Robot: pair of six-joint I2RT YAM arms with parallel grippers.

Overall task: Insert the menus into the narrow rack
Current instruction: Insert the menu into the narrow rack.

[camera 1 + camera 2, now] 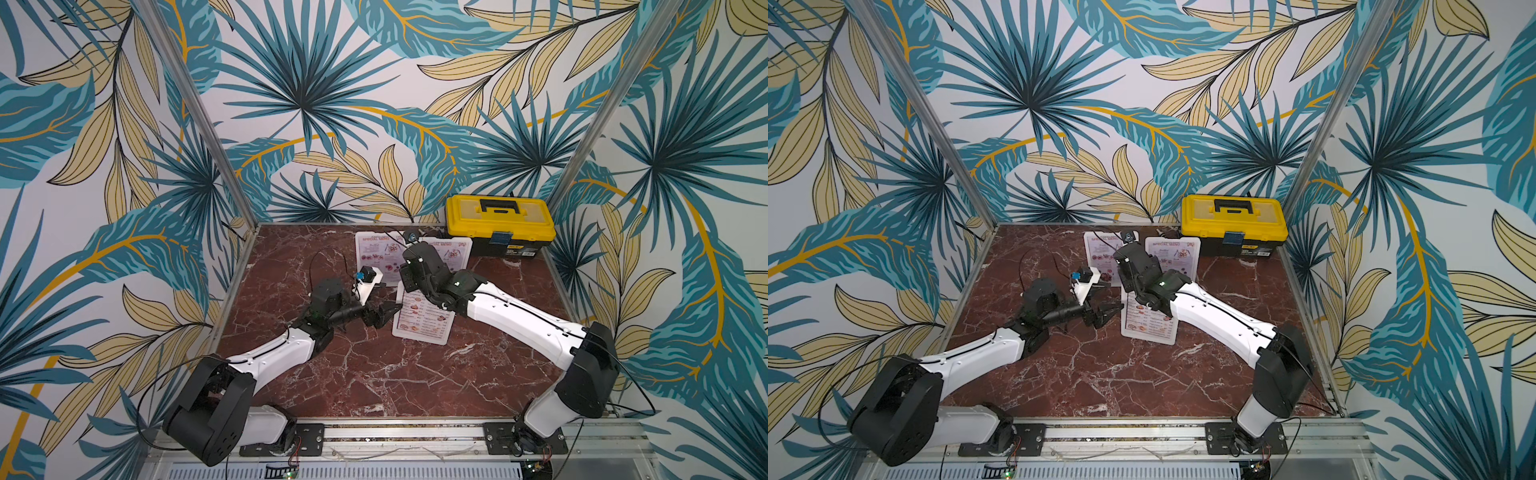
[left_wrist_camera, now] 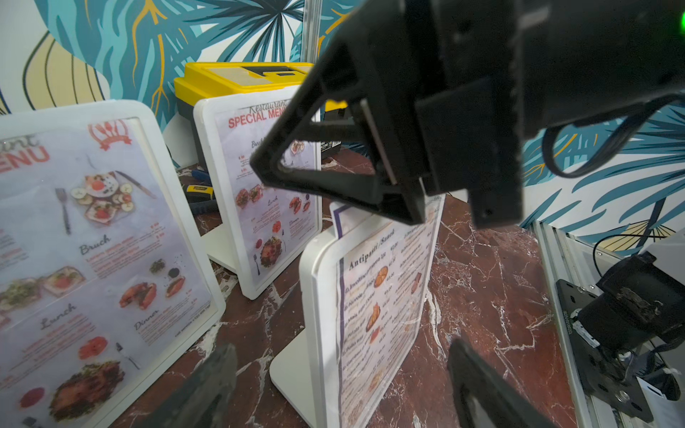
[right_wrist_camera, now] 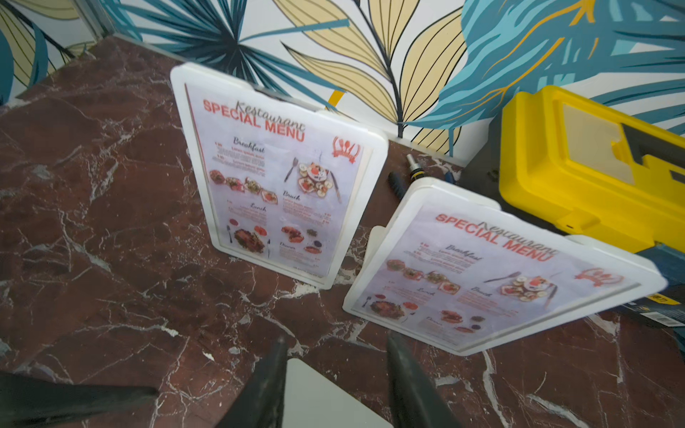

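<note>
Because the menus are thin printed sheets, I judge them light, floppy and a little slick, apt to buckle if shoved from one end. The best hold would be a flat pinch on the top edge near its middle, with the rack steadied. Seen in a top view, all three stand on the red marble desk [image 1: 374, 382]. The left special menu [image 1: 372, 253] and the right special menu [image 1: 455, 249] sit in white racks at the far side, near the yellow toolbox [image 1: 498, 220]. The white menu [image 1: 424, 320] sits in the near rack [image 1: 417, 338] at the middle. Each sheet's long axis runs upright, title uppermost, print facing the near side. The left gripper [image 1: 384, 314], fingers spread wide and empty, lies just left of the near rack; whether it touches I cannot tell. From the right wrist, the right gripper [image 3: 335, 335] is partly spread, straddling the white top of the near rack without visibly pinching it. Beyond it both special menus sit fully inside their frames. From the left wrist, the white menu shows an "Antipasti" column reading downward. Its upper corner rises in the rack's cut-away shoulder, under the right gripper. Whether the sheet is fully seated I cannot tell.
</note>
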